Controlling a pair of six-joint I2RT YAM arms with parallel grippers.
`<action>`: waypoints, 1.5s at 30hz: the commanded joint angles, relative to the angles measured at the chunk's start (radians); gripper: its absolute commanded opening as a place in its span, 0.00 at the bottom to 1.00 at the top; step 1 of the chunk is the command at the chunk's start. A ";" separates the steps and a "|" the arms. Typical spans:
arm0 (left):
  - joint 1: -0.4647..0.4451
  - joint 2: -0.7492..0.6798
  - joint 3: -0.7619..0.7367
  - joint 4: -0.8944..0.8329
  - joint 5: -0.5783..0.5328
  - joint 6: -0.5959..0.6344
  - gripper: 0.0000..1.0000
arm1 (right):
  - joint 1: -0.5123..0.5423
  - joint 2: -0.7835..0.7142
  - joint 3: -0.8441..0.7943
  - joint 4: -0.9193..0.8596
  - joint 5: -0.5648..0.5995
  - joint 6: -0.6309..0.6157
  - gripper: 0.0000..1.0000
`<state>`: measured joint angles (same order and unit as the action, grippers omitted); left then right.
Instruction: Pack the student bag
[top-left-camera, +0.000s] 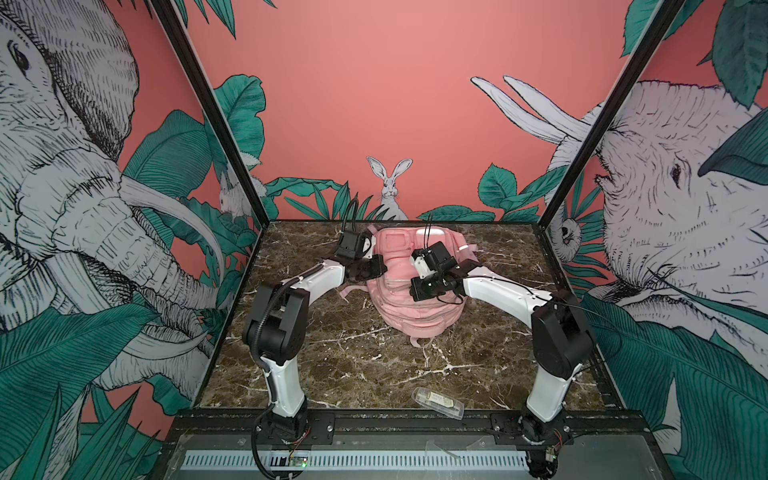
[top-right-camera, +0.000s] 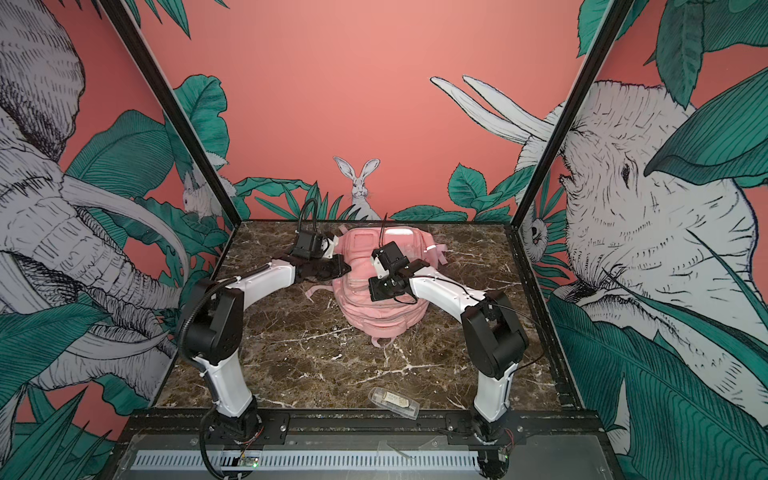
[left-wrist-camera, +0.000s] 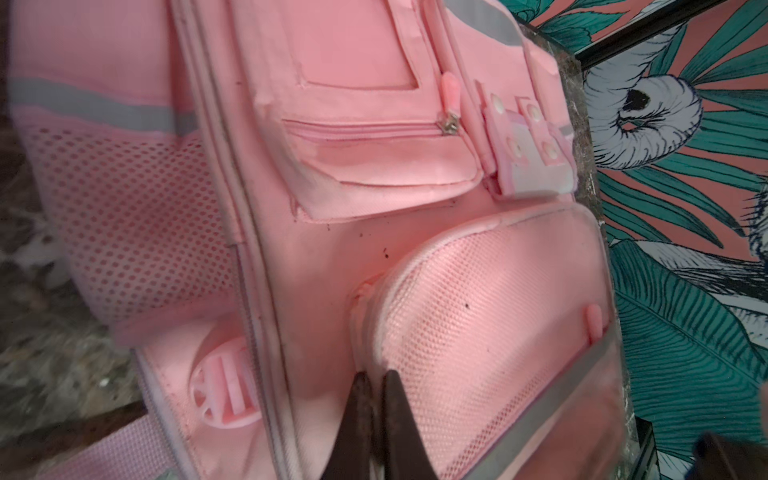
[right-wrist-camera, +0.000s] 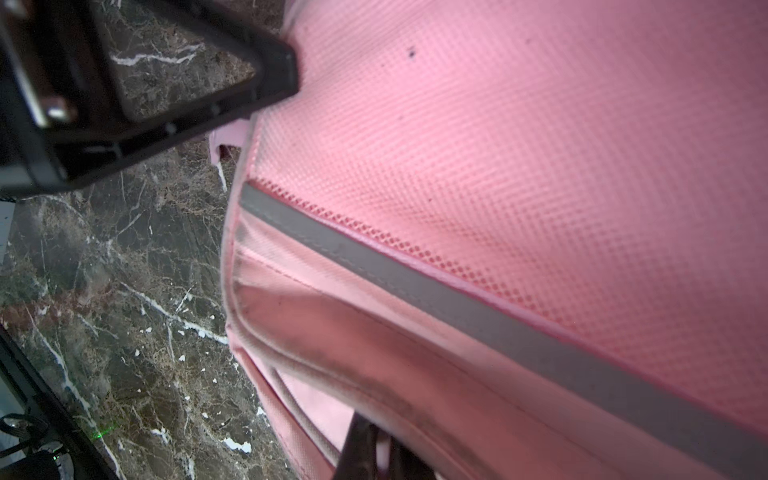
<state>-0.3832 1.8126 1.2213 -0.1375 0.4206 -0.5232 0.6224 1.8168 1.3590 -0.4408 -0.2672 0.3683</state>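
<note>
The pink student bag (top-left-camera: 409, 309) (top-right-camera: 374, 309) lies front-up at the back middle of the marble table. My left gripper (top-left-camera: 382, 266) (top-right-camera: 347, 268) is at its left side. In the left wrist view the left gripper (left-wrist-camera: 376, 376) is shut, its tips pinching the white piping of a mesh pocket on the bag (left-wrist-camera: 332, 249). My right gripper (top-left-camera: 415, 293) (top-right-camera: 374, 291) is at the bag's middle. In the right wrist view the right gripper (right-wrist-camera: 376, 436) is shut on a thin pink sliver under a fold of the bag (right-wrist-camera: 498, 145); its tips are partly hidden.
A clear plastic case (top-left-camera: 438, 402) (top-right-camera: 395, 402) lies near the table's front edge. A loose pink strap (top-left-camera: 349, 293) trails from the bag's left. Black frame posts stand at the back corners of the marble table (top-left-camera: 332, 374).
</note>
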 joint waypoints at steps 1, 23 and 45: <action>0.006 -0.089 -0.113 0.024 0.023 -0.073 0.03 | -0.057 -0.042 0.011 -0.005 0.042 -0.061 0.00; -0.064 -0.053 -0.025 0.097 0.064 -0.142 0.15 | 0.111 -0.066 -0.095 0.031 -0.043 0.017 0.00; -0.069 -0.096 -0.121 0.151 0.043 -0.187 0.17 | 0.069 0.062 0.109 0.036 -0.047 0.114 0.00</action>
<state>-0.4248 1.7649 1.1385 -0.0120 0.3954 -0.6769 0.7357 1.9232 1.4784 -0.4541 -0.3313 0.5037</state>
